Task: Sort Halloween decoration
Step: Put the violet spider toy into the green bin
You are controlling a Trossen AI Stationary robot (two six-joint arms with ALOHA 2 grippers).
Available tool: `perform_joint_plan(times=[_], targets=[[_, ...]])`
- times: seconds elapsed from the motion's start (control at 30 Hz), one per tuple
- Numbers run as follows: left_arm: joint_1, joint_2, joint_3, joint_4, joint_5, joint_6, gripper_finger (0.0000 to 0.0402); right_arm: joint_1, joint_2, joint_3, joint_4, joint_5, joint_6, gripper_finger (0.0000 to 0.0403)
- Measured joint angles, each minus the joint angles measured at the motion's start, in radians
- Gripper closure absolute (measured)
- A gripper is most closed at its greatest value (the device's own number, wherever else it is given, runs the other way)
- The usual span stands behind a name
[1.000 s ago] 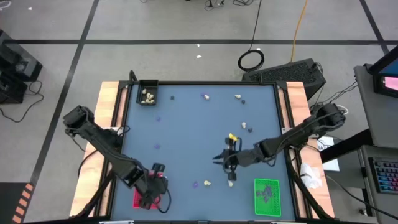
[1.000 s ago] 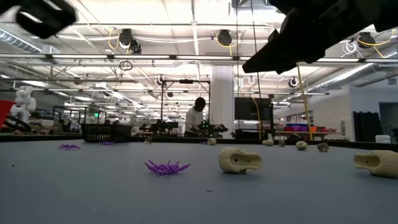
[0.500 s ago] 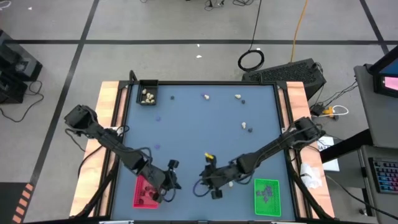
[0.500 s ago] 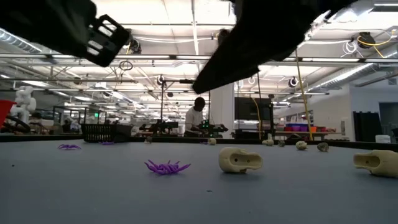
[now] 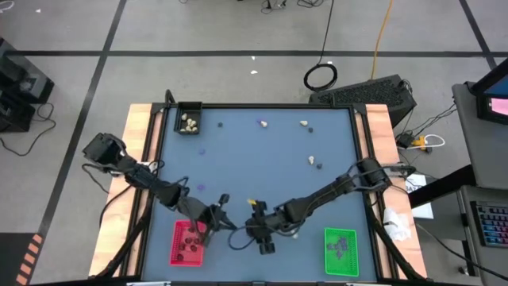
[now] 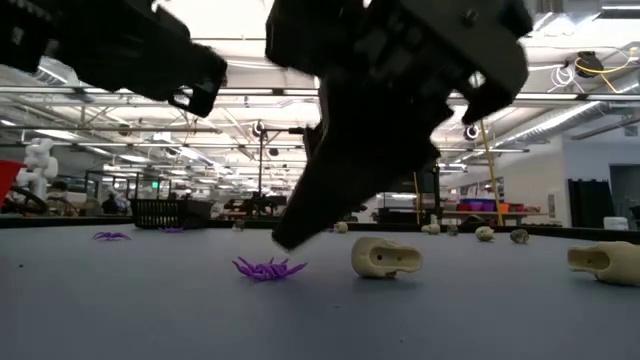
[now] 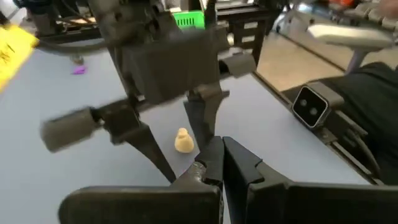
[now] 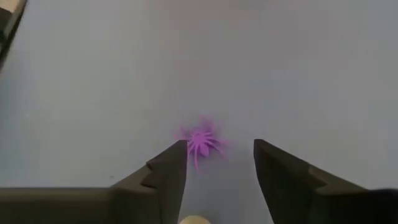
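A flat purple trinket (image 8: 200, 142) lies on the blue table just ahead of my right gripper (image 8: 216, 163), whose open fingers stand on either side of it near the table's front edge (image 5: 248, 234). A cream-white lump (image 7: 181, 140) lies under that gripper. In the low view the purple trinket (image 6: 268, 268) and the lump (image 6: 385, 257) rest flat on the table, with my right gripper's finger (image 6: 292, 232) slanting down just above them. My left gripper (image 7: 221, 158) hovers shut and empty to the left of it (image 5: 224, 218), beside the red tray (image 5: 176, 256).
The red tray holds black lumps, a green tray (image 5: 353, 258) sits at the front right, and a black tray (image 5: 189, 128) with cream lumps stands at the far left. Loose cream, black and purple trinkets lie across the far half. Another cream lump (image 6: 605, 262) lies right of the grippers.
My left gripper has gone from over the red tray toward the table's right and tipped up nearer to level. My right gripper has swung toward the table's left and near edge and sunk low over the purple trinket.
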Motion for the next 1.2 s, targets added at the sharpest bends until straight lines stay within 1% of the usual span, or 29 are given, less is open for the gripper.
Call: perform_joint_plan(times=[0.07,0.17,0.3,0.43,0.6,0.7,0.73,0.87,1.0,1.13,1.2], targets=[[0.017,0.000,-0.035,0.047,0.010,-0.005,0.0401,-0.009,0.014,0.000,0.009,-0.039,0.014,0.0232],[0.041,-0.004,-0.084,0.125,0.010,-0.005,0.0401,-0.019,0.030,0.000,0.014,-0.071,0.020,0.0238],[0.067,-0.066,-0.143,0.162,-0.001,-0.006,0.0401,-0.027,0.039,0.000,0.020,-0.093,0.034,0.0252],[0.089,-0.171,-0.210,0.160,-0.098,0.001,0.0401,-0.028,0.041,0.001,0.026,-0.092,0.038,0.0284],[0.124,-0.292,-0.293,0.144,-0.237,0.001,0.0401,-0.032,0.044,0.000,0.047,-0.112,0.039,0.0348],[0.145,-0.343,-0.329,0.133,-0.285,0.002,0.0401,-0.035,0.044,0.000,0.048,-0.131,0.040,0.0388],[0.152,-0.358,-0.337,0.133,-0.294,0.003,0.0401,-0.035,0.044,0.000,0.048,-0.131,0.039,0.0394],[0.172,-0.395,-0.360,0.133,-0.300,0.022,0.0401,-0.035,0.027,-0.002,0.036,-0.133,0.038,0.0391],[0.202,-0.412,-0.361,0.134,-0.306,0.049,0.0401,-0.030,-0.024,-0.002,0.018,-0.131,0.041,0.0397],[0.233,-0.425,-0.361,0.134,-0.306,0.053,0.0401,-0.008,-0.114,-0.002,-0.080,-0.126,0.072,0.0399],[0.244,-0.431,-0.361,0.131,-0.306,0.055,0.0401,0.015,-0.173,-0.002,-0.167,-0.127,0.118,0.0399]])
